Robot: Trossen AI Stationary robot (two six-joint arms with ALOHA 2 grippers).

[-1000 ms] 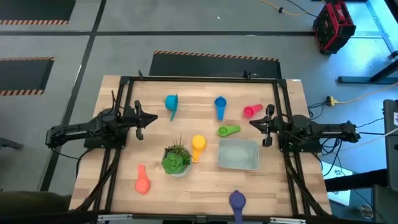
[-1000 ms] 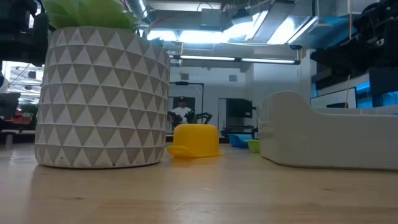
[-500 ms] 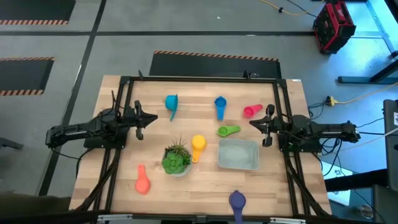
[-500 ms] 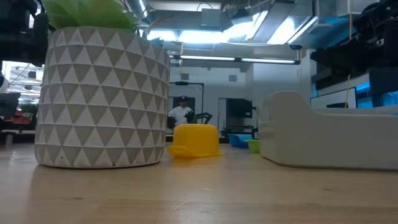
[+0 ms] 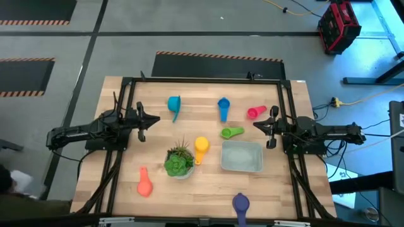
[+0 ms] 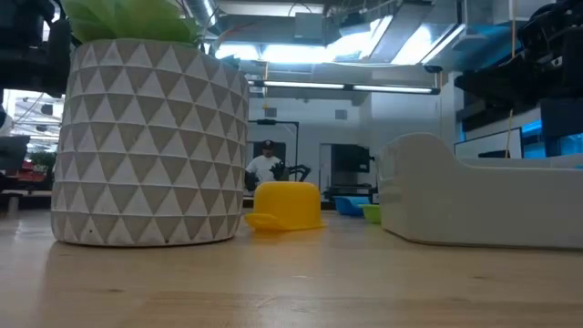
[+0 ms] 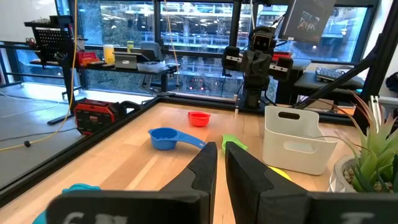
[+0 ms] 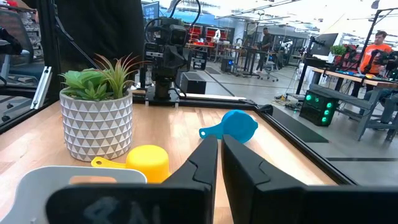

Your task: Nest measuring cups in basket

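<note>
Several measuring cups lie scattered on the wooden table: teal (image 5: 174,104), blue (image 5: 223,107), red (image 5: 255,112), green (image 5: 231,132), yellow (image 5: 201,148), orange (image 5: 144,183) and purple (image 5: 240,205). The yellow cup (image 6: 287,205) rests mouth down. The light grey basket (image 5: 242,156) stands at the right centre with nothing in it. My left gripper (image 5: 158,120) hovers level at the table's left, shut, and points toward the middle. My right gripper (image 5: 254,124) hovers level at the table's right, shut, between the red cup and the basket. The shut fingers show in both wrist views (image 7: 219,149) (image 8: 217,144).
A potted plant (image 5: 178,161) in a white patterned pot stands left of the basket, next to the yellow cup. A black frame (image 5: 202,81) runs around the table's edges. Part of a person (image 5: 12,181) shows off the table's near left corner.
</note>
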